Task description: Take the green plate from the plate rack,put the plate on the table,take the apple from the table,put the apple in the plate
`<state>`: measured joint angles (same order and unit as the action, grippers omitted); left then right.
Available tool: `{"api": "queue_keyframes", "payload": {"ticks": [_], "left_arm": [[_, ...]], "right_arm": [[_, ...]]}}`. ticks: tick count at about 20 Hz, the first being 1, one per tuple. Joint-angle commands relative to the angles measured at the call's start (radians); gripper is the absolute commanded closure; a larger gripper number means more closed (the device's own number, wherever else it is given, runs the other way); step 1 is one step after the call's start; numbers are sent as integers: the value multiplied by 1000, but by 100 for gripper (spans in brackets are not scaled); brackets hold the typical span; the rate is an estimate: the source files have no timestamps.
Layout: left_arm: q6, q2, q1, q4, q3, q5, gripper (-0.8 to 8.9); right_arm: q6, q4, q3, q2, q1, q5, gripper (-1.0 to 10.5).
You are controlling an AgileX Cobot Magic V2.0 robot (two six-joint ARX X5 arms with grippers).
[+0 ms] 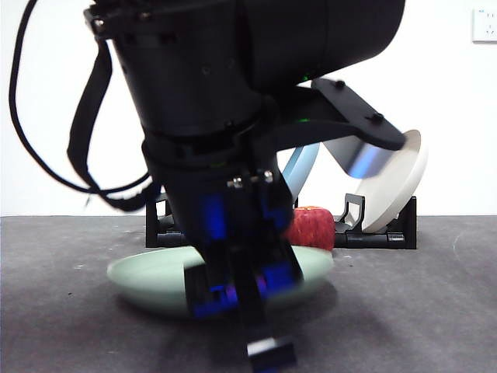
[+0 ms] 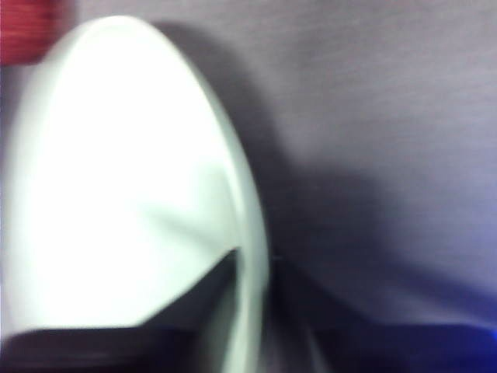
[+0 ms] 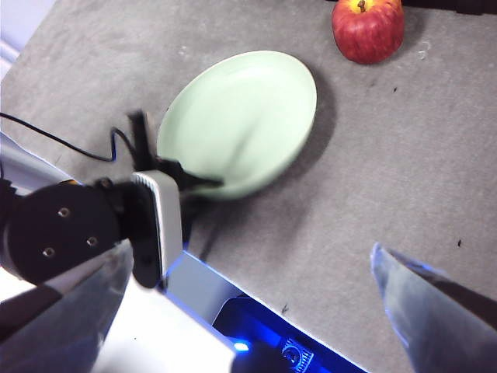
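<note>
The green plate (image 1: 147, 276) lies low on the table (image 1: 419, 311), just in front of the plate rack (image 1: 380, 233). My left gripper (image 1: 241, 303) comes down from above and is opening at the plate's near rim. The left wrist view shows the plate (image 2: 116, 194) large and blurred, with the rim between the jaws of the left gripper (image 2: 256, 311). The right wrist view shows the plate (image 3: 241, 116) and the left gripper (image 3: 186, 180) on its edge. The apple (image 1: 314, 227) sits behind the plate, beside the rack; it also shows in the right wrist view (image 3: 367, 29). My right gripper (image 3: 248, 311) hovers high, open and empty.
A blue plate (image 1: 303, 167) and a beige plate (image 1: 396, 186) stand in the rack. A grey part (image 1: 363, 159) of the left arm hangs in front of them. A black cable (image 3: 70, 144) runs along the table's edge near the left arm.
</note>
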<state>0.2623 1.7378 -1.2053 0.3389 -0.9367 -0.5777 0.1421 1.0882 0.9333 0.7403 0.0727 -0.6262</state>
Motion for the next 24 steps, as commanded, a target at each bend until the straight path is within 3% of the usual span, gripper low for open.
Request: {"api": "queue_keyframes", "payload": {"ticks": [1,8,12,17,20,24], "left_arm": [[-26,13,-4,0,6,10,517],[-53,-37,-9,104,-83,8,489],[-132,-96,-11,350,-248,18,489],[-215,-174,-11,581,-452,146,499],[-225,-221,-10,713,-569,207,500],[-226,-275,-5,853,-675,219,500]], "right_arm": [[-10,-1,4,-1,3,-4,290],[-11,0,4,-1,3,-4,290],[-11,-3,4,-1,3,-4,290],[-15,-42,4,21,10,-4,289],[-38,-121,4,74,37,-3,289],[-94,-309,4,188,124,32,289]]}}
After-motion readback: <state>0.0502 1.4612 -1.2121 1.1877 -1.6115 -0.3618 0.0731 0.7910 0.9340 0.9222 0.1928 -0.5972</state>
